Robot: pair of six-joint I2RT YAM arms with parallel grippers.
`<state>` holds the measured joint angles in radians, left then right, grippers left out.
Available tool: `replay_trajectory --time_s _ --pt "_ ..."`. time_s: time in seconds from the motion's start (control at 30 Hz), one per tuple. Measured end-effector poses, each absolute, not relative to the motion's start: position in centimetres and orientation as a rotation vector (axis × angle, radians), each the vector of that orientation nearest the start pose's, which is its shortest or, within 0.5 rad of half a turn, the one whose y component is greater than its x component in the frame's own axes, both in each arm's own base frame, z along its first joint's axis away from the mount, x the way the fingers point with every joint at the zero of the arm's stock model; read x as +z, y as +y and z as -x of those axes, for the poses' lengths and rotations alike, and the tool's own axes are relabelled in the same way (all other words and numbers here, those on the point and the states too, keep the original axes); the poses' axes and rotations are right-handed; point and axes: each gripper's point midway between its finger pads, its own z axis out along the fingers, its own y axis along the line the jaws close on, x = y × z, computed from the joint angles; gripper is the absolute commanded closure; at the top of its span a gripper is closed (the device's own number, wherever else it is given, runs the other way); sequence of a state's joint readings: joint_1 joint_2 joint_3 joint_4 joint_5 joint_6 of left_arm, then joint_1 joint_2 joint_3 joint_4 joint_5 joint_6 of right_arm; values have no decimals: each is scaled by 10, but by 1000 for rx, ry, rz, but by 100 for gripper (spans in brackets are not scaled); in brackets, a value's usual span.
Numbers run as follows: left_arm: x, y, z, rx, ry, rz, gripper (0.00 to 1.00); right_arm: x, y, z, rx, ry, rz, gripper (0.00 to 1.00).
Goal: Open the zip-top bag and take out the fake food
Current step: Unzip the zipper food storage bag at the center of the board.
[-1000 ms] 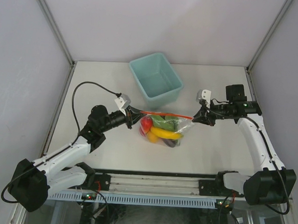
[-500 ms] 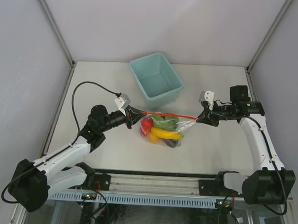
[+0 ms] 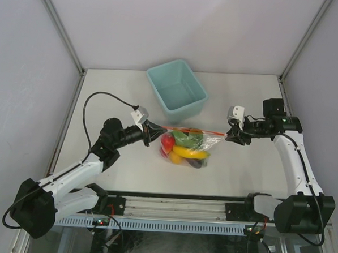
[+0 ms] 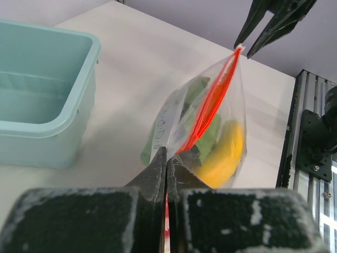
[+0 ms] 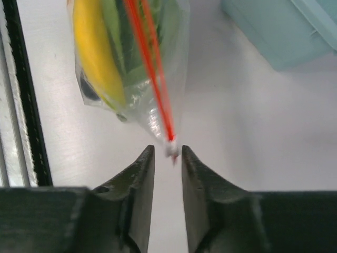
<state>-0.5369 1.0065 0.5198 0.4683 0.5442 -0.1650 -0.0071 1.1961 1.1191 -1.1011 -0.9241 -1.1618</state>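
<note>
**Position.** The clear, crinkly zip-top bag [image 3: 198,140] lies just in front of the teal plastic bin [image 3: 195,78], on the side toward the arm bases and apart from the bin. Its red-orange zipper strip [image 3: 194,129] is uppermost. The small plastic fruits and vegetables [image 3: 185,145] are all inside, bunched below the strip. I see green, yellow, red and dark pieces.

**Left claw** [image 4: 167,158]. It is pressed together on the bag's top edge at the end in front of the bin's left corner. The wrist view shows the plastic and the strip pinched between the fingers.

**Right claw** [image 5: 167,150]. It sits in front of the bin and off to its right. The fingers stand slightly apart, with a clear gap between them. The tip of the strip lies at the mouth of that gap, and I see no pinch on it.

**Governing relation.** The strip's long axis runs across the front of the bin from one claw to the other. Its free end points straight into the right claw's gap, so the right arm is the nearer one to that end.

**Assessment.** I judge the bag to be sealed, or nearly so, with nothing removed. The next move needs the right claw to take a fresh hold on one lip of the opening. The risk is catching both lips, or the thin tip slipping clear.
</note>
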Motion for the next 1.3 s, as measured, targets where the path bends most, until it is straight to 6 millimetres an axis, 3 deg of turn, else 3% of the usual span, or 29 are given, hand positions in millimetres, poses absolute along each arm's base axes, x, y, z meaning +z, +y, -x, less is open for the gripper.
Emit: replay_trajectory --time_s 0.1,0.2,0.4,0.57,0.73,0.9,1.2,1.3 --pt "225 -259 -247 -971 1523 -741 100 205 113 -237 654 1742 1399 31" --pt "220 -261 -248 -964 1538 -766 100 219 122 -235 657 1688 1384 20" --pt "228 -273 -252 -954 1540 -848 100 268 184 -226 817 1500 1356 21" --pt "230 -281 -250 -951 1534 -908 100 289 218 -246 937 1469 1263 27" --pt "229 -283 -247 -948 1532 -939 100 280 234 -267 969 1522 1231 38" --pt "228 -284 -245 -945 1529 -955 100 266 235 -275 951 1569 1231 48" --pt "227 -287 -241 -952 1524 -968 100 230 235 -286 920 1659 1273 52" --pt "227 -289 -240 -956 1522 -972 100 220 237 -287 919 1676 1292 60"
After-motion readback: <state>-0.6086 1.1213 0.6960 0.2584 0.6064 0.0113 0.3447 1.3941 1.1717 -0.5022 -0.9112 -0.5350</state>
